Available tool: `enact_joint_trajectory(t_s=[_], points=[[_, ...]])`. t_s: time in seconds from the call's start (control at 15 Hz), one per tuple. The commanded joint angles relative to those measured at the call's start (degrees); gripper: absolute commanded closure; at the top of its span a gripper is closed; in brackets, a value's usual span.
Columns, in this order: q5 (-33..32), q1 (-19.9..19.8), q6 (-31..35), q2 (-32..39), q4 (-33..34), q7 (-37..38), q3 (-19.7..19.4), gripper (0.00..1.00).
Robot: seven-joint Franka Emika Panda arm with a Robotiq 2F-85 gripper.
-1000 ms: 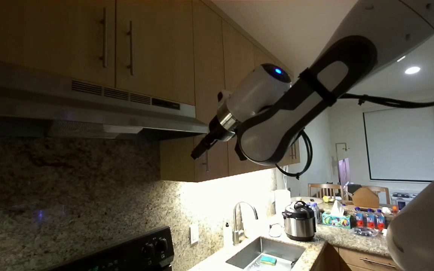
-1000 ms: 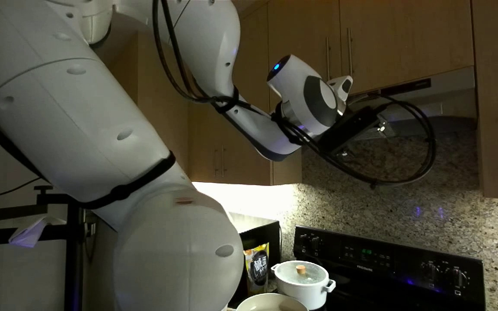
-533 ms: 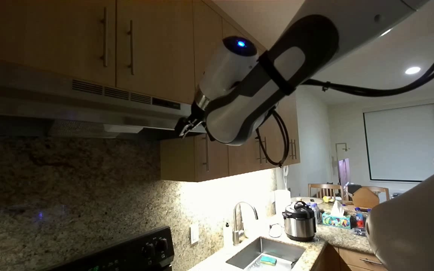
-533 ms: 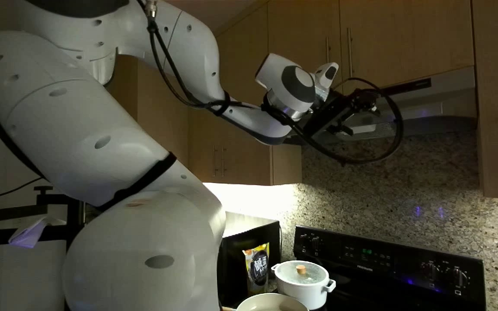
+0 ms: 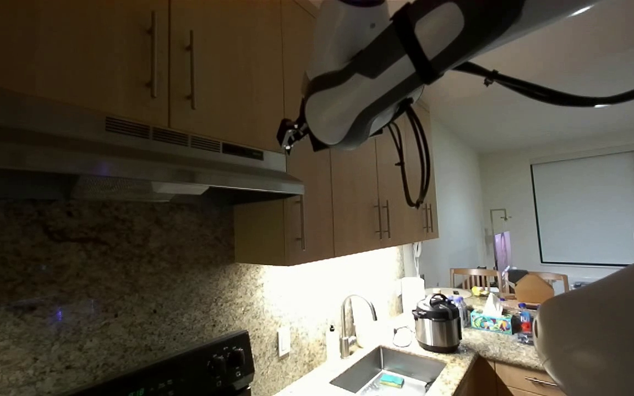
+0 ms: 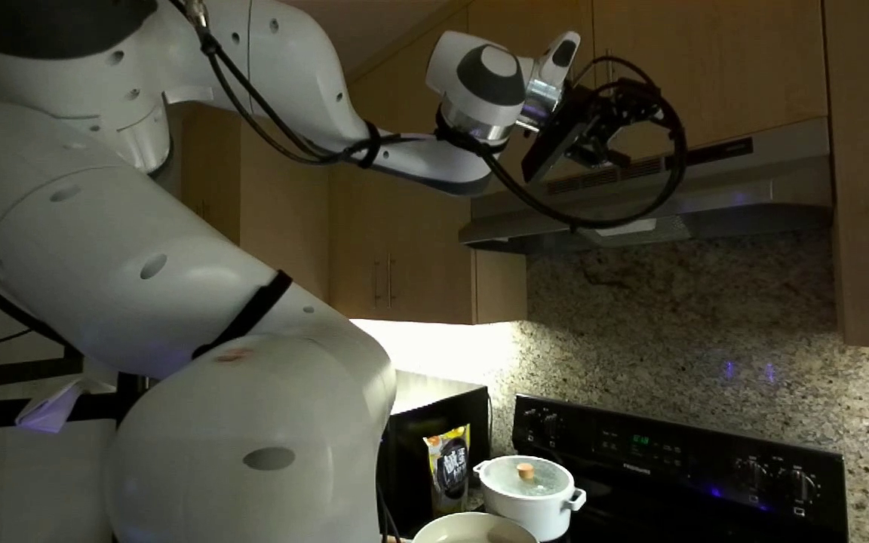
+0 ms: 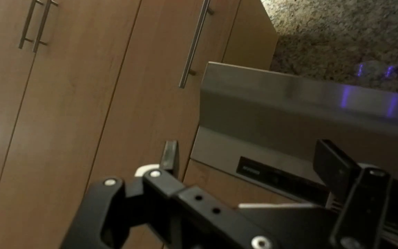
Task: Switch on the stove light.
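Note:
The stainless range hood hangs under the cabinets, and it also shows in an exterior view and the wrist view. Its dark control strip is on the front edge and also shows in both exterior views. A pale light panel on the hood's underside shows no glow. My gripper is open and empty, its fingers wide apart with the strip seen between and beyond them. In both exterior views the gripper is about the strip's height or slightly above, apart from the hood.
Wooden cabinets with bar handles stand above and beside the hood. A cable loop hangs around the gripper. Below are the black stove panel, a white lidded pot, a sink and a pressure cooker.
My gripper has risen from below the hood's lower edge to about the control strip's height. The wrist has turned, so the fingers now show apart. The hood looks the same.

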Motion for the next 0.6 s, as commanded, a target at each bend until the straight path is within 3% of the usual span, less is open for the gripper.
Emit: enact_joint_trajectory(t_s=[0.0, 0.53], points=[[-1.9, 0.6, -0.2, 1.3, 1.3, 1.2, -1.2, 0.00], [-2.1, 1.0, -0.2, 2.0, 2.0, 1.2, -1.5, 0.00]])
